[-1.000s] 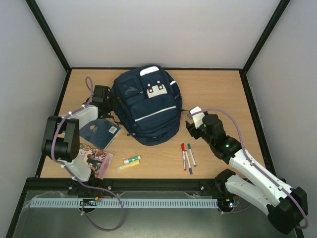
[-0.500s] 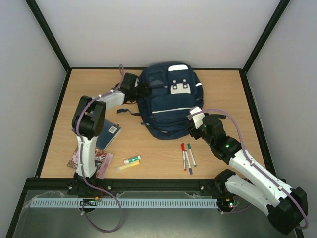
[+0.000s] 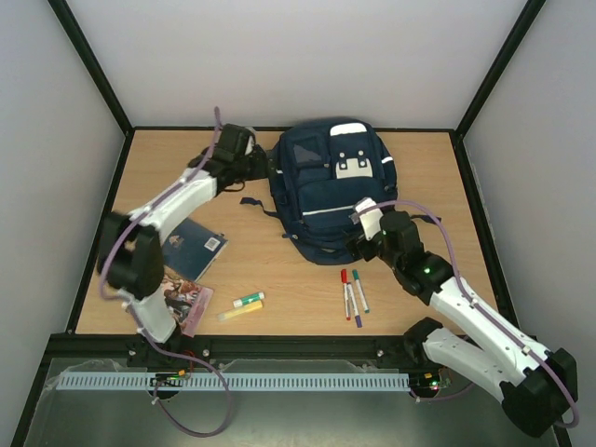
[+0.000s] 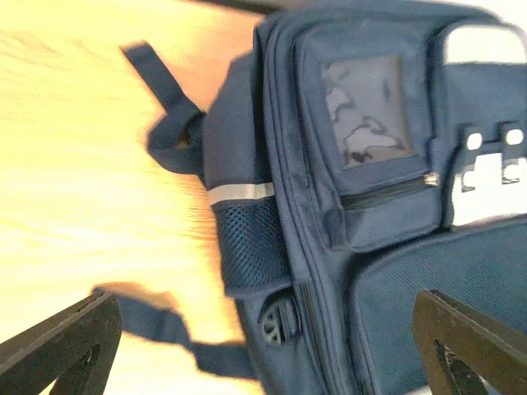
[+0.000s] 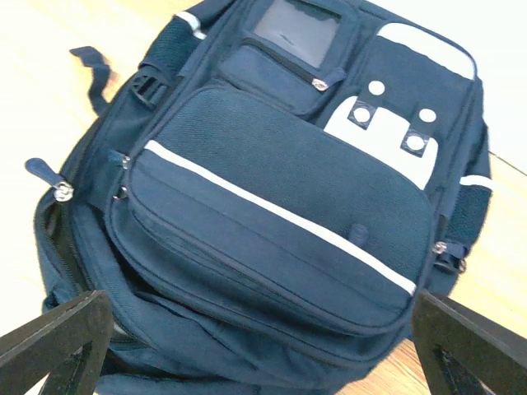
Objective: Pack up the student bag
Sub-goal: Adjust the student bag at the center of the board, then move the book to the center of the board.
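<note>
Toward the far edge of the counter [image 3: 438,177], about midway across, the student bag [image 3: 331,191] is laid flat with its front up and its white-patched top turned away from the arm bases. A second ago it was seen further left and nearer, lying askew; it has since been slid to the right and turned nearly square.

The left tool [image 4: 263,300] is placed at the bag's left side, by the mesh pocket and a loose strap. The right tool [image 5: 262,303] is held over the bag's near right corner. Both tools are shown spread wide in the wrist views, with nothing pinched between the fingers, so the bag appears to have been let go.

Nothing has yet been packed. The blue notebook [image 3: 191,247], the picture book [image 3: 182,300] and the highlighters [image 3: 244,305] are left lying near-left of the bag, and the markers [image 3: 352,293] just nearer than it. Whether the main compartment is unzipped cannot be told. The shift is judged to be preparation only, and a compartment would have to be opened before anything can go in.
</note>
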`<state>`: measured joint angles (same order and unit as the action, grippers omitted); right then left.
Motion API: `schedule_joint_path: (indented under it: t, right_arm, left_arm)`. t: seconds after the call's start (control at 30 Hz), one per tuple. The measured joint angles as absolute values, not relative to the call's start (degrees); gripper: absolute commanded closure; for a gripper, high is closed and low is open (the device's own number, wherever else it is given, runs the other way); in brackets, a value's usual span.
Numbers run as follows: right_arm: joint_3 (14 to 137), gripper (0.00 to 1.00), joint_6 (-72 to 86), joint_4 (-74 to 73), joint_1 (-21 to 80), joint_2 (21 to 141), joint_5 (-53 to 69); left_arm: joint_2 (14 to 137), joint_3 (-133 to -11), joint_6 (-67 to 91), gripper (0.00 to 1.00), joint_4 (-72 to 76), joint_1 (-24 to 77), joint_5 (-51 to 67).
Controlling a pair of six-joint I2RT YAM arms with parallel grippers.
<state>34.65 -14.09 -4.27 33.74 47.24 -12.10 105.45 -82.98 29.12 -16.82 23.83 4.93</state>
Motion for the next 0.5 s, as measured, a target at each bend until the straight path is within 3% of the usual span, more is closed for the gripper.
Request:
schedule_joint_path:
  t: [0.3,0.5]
  right_arm:
    - [44.1,0.01,-15.4,-6.4,33.8,55.2,-5.7]
    - [43.0,0.01,-15.8,-3.1,33.8,59.7,1.5]
  left_arm:
    - [78.4,-66.2,21.3,0.01,-24.0,23.8,-2.0]
    - [64.5,-53.3,20.4,0.01,-25.9,20.1,-8.5]
